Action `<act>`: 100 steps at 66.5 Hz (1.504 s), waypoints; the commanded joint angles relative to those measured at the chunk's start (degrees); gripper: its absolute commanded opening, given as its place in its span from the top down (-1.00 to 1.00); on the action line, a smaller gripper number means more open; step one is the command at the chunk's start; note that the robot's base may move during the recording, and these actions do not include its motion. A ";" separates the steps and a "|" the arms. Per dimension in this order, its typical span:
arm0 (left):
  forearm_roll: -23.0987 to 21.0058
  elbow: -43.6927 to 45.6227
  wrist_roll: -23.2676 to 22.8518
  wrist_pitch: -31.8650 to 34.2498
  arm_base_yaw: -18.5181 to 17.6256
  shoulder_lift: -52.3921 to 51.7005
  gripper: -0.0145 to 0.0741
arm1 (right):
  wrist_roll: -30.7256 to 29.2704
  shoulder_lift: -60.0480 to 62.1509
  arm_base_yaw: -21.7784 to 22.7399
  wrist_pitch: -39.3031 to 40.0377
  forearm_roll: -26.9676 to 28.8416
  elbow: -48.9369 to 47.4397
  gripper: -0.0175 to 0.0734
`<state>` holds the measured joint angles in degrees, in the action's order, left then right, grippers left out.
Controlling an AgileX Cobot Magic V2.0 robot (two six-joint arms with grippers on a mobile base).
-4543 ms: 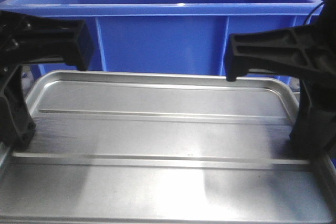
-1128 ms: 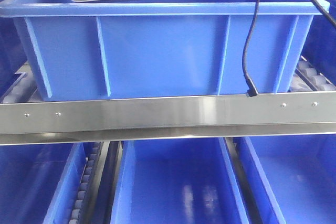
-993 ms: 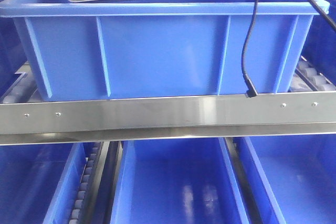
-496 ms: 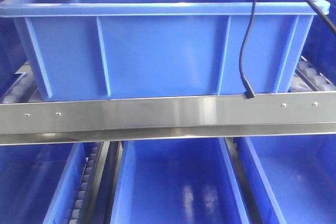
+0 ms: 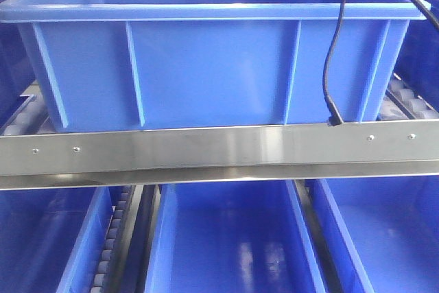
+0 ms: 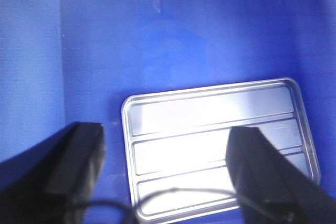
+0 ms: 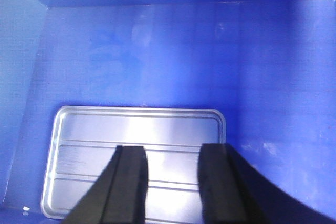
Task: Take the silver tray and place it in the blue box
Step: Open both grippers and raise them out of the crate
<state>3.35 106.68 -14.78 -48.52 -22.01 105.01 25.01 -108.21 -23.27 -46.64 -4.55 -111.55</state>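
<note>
- Your silver tray is down flat on the floor of the blue box, open side up, its two ridges running along its length.
- In the left wrist view its long axis runs left to right with a slight tilt, the right end lying a bit farther up the picture; in the right wrist view it lies almost square to the box walls.
- Your left gripper hangs above the tray with its fingers spread wide and nothing between them; the tray shows through the gap.
- Your right gripper is also above the tray, fingers parted a modest way, empty.
- Compare half a second ago: the front view had the tray up above the box rim at top left; now it is gone from that view, hidden behind the near wall.
- The black cable dangles over the box's right side, ending at the steel rail.
- Lower blue bins sit below that rail.
</note>
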 commanded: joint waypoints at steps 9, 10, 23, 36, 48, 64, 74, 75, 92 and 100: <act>0.34 2.09 -0.45 3.81 0.07 -2.86 0.73 | -0.09 3.21 0.39 6.08 0.04 -2.48 0.49; 0.34 2.09 -0.45 3.81 0.07 -2.86 0.70 | -0.09 3.21 0.39 6.08 0.04 -2.48 0.48; -0.15 2.09 -0.45 3.70 0.07 -2.86 0.69 | -0.09 3.26 0.39 5.88 0.95 -2.48 0.51; -5.65 1.00 -0.45 5.10 0.38 -3.93 0.69 | -5.66 3.52 -1.17 5.23 1.01 -2.09 0.50; -5.65 -6.89 -0.35 10.90 0.38 -8.77 0.68 | -9.56 6.50 -3.91 11.53 1.01 3.28 0.50; -5.65 -24.02 0.77 24.52 0.38 -18.35 0.68 | -13.39 15.51 -4.84 22.63 1.01 16.54 0.50; -5.65 -35.62 4.97 35.02 0.38 -25.46 0.68 | -14.96 23.46 -4.84 30.90 0.95 29.20 0.50; -5.65 -36.54 5.18 35.76 0.38 -26.09 0.68 | -14.96 24.16 -4.84 31.82 0.95 30.33 0.50; -1.92 -54.69 6.04 46.77 0.38 -40.97 0.68 | -14.96 41.42 -4.84 55.99 -0.58 57.00 0.50; -1.93 -63.11 6.04 51.79 0.38 -49.59 0.69 | -14.96 50.12 -4.84 57.02 -0.58 66.50 0.50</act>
<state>1.15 45.46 -8.83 -4.22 -21.71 60.52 10.77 -64.66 -28.06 3.76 -4.52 -48.21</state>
